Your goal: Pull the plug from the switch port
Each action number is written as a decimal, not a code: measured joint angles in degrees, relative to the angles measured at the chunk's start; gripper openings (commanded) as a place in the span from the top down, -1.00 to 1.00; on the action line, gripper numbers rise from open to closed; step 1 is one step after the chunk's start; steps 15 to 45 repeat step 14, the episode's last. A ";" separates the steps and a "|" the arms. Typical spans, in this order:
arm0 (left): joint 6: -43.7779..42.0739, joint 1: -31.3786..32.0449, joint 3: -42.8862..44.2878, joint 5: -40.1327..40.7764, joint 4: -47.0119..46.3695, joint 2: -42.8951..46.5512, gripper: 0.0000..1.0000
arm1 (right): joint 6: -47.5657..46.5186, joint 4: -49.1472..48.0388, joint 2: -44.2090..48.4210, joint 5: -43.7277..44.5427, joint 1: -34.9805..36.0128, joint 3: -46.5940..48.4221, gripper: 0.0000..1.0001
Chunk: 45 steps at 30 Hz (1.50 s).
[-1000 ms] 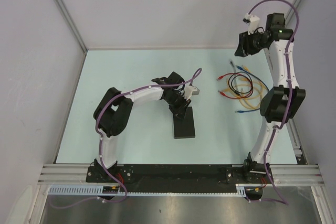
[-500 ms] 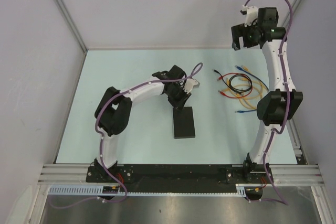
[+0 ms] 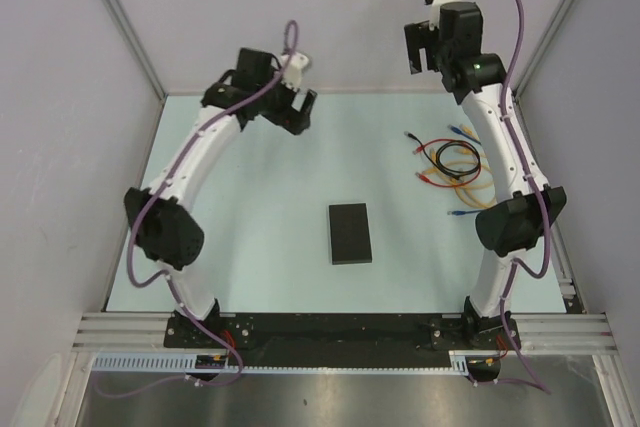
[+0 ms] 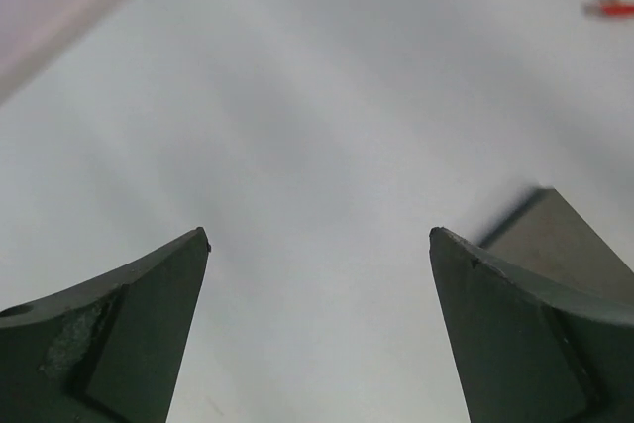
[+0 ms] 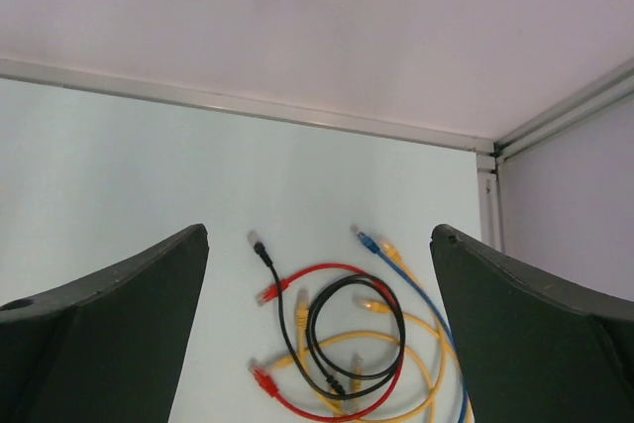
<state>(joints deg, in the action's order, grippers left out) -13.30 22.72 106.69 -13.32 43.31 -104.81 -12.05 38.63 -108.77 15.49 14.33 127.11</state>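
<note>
The switch (image 3: 350,233), a flat black box, lies alone mid-table with no cable showing in it; its ports do not show from above. Its blurred corner (image 4: 580,240) peeks over one finger in the left wrist view. My left gripper (image 3: 292,115) (image 4: 319,235) hangs open and empty at the back left, well away from the switch. My right gripper (image 3: 420,47) (image 5: 319,230) is raised at the back right, open and empty. Below it lies a black cable (image 5: 342,329) with its plug (image 5: 260,245) free on the table.
A loose pile of red, yellow, blue and black patch cables (image 3: 455,165) lies at the right. The back wall's rail (image 5: 248,104) and the enclosure's corner post (image 5: 560,111) stand close behind the right gripper.
My left arm has lifted off the switch, swung to the back left and opened. My right arm rose and turned left, opening. The black cable end now lies beside the pile.
</note>
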 measured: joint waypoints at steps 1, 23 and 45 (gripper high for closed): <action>0.72 -1.75 -0.35 1.27 -0.61 2.58 -0.99 | 0.79 -0.04 0.11 0.15 0.59 -0.28 -0.99; 5.42 -9.25 -12.79 11.54 -7.41 19.30 -0.99 | 4.13 -1.18 3.98 9.62 2.43 -10.12 -1.00; 5.42 -9.25 -12.79 11.54 -7.41 19.30 -0.99 | 4.13 -1.18 3.98 9.62 2.43 -10.12 -1.00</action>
